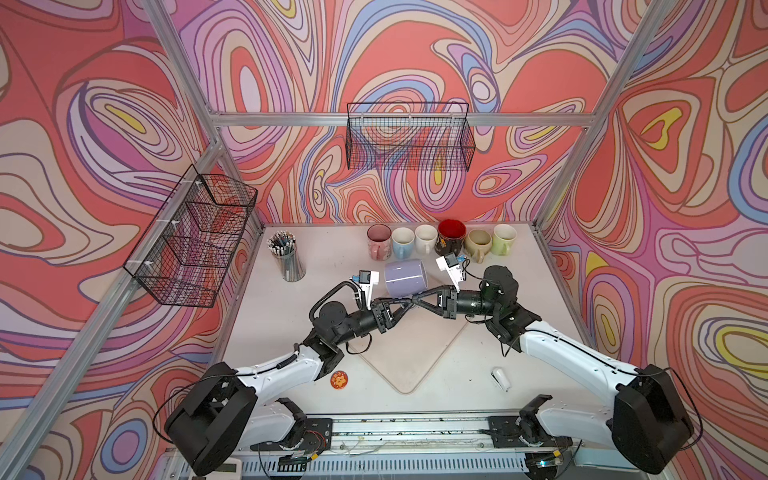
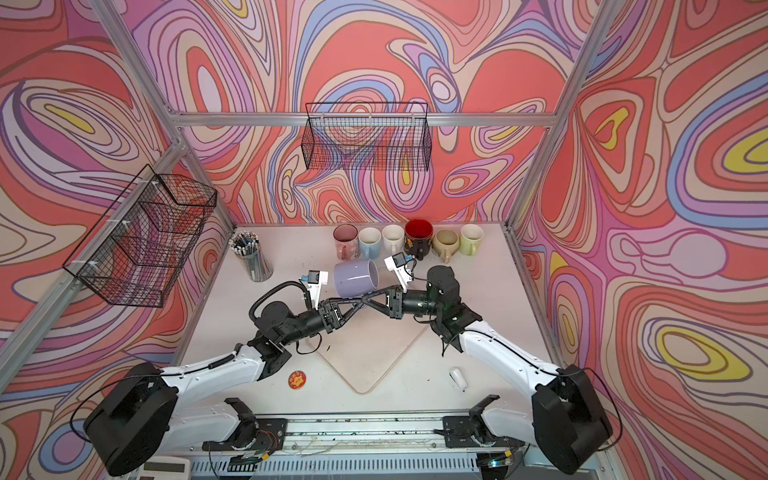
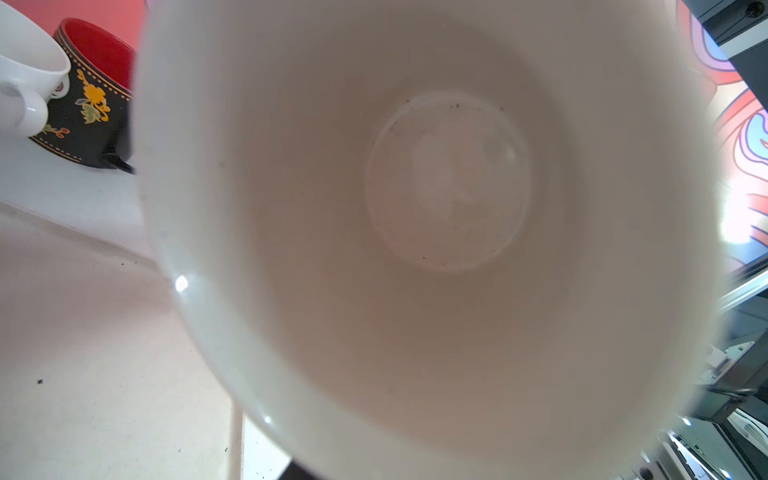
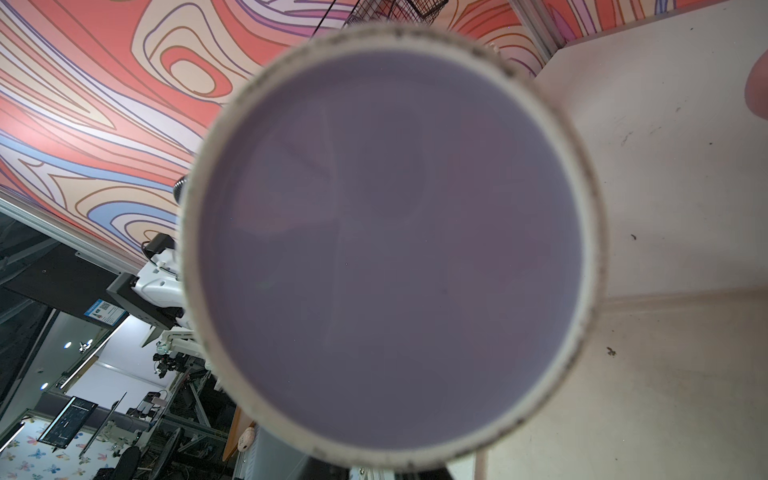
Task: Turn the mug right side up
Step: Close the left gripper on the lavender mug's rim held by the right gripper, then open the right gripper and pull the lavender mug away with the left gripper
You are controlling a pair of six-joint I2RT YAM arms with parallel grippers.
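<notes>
The lavender mug (image 1: 405,277) (image 2: 355,277) lies on its side in the air above the table, between the two arms. Its white inside (image 3: 449,183) fills the left wrist view. Its purple base (image 4: 390,249) fills the right wrist view. In both top views my right gripper (image 1: 416,300) (image 2: 368,300) is shut at the mug's near underside and carries it. My left gripper (image 1: 405,306) (image 2: 360,306) meets it tip to tip under the mug's middle. The mug hides both pairs of jaws in the wrist views, so I cannot see how wide the left jaws stand. The handle is hidden.
Several upright mugs (image 1: 440,241) line the table's back edge. A cup of pens (image 1: 289,257) stands at the back left. A beige mat (image 1: 411,357) lies below the grippers, with an orange disc (image 1: 339,379) and a small white object (image 1: 500,378) nearer the front. Wire baskets (image 1: 409,137) (image 1: 195,237) hang on the walls.
</notes>
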